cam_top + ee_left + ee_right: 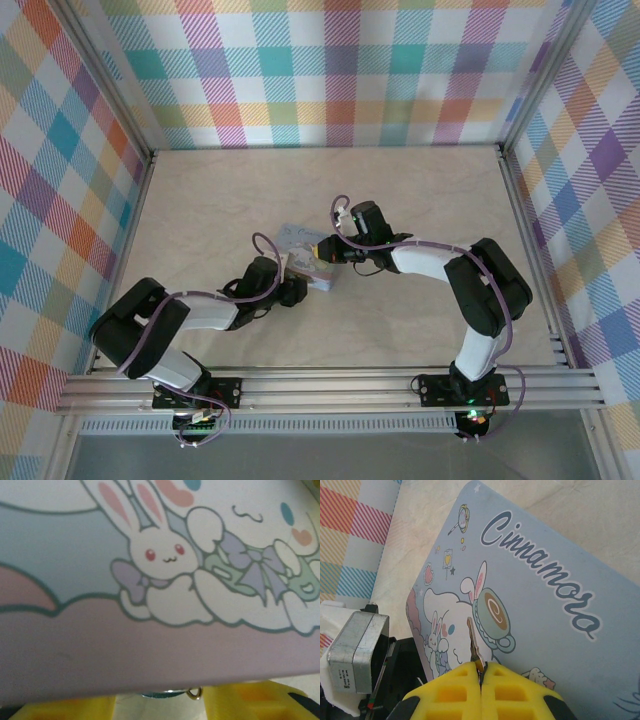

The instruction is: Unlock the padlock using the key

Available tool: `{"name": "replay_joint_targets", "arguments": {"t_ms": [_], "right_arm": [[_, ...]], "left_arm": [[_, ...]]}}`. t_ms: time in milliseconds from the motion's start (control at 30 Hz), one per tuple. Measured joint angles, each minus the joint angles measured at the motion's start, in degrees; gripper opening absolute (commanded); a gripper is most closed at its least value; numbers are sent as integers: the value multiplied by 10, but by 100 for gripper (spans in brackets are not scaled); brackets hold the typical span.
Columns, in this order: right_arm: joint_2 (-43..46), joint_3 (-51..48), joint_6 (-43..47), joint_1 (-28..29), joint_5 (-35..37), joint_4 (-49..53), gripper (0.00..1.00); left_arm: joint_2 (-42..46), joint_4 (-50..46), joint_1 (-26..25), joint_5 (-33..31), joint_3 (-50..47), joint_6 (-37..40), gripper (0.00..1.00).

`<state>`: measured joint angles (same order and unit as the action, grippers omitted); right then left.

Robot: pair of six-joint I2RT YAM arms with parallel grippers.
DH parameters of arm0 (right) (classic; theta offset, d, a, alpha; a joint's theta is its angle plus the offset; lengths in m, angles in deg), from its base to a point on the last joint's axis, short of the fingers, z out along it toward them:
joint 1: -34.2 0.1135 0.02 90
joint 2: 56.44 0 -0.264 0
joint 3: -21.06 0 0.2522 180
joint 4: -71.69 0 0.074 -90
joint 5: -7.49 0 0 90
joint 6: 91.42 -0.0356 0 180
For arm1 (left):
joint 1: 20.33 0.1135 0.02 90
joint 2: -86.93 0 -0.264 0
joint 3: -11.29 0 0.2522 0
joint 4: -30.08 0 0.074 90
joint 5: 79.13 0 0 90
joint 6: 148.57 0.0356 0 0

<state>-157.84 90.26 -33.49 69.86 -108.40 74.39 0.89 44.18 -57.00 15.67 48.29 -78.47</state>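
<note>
The pale blue cartoon tin (300, 240) lies mid-table, and both grippers meet at it. My right gripper (481, 672) is shut on a small brass key (472, 639), whose blade sticks up over the tin's lid (545, 630). From above, the right gripper (328, 252) is at the tin's right end. My left gripper (298, 282) sits at the tin's near edge. Its yellow fingers (250, 704) stand apart below the tin (150, 605). Between them shows a sliver of the teal padlock (165, 694) with a small brass ring (194, 694). Most of the padlock is hidden behind the tin.
Plaid walls (340, 70) and aluminium rails (330, 385) close in the beige table (420, 200). The left arm's camera housing (357, 650) sits close beside the tin's left end. Open tabletop lies behind and to both sides.
</note>
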Motion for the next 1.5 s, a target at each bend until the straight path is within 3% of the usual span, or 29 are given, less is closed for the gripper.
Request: {"name": "replay_joint_targets", "arguments": {"t_ms": [633,1500], "right_arm": [[0,-3,0,0,4,-8,0],[0,-4,0,0,6,-15,0]], "left_arm": [[-26,34,-30,-18,10,-32,34],[-19,61,-37,-74,-3,-119,34]]}}
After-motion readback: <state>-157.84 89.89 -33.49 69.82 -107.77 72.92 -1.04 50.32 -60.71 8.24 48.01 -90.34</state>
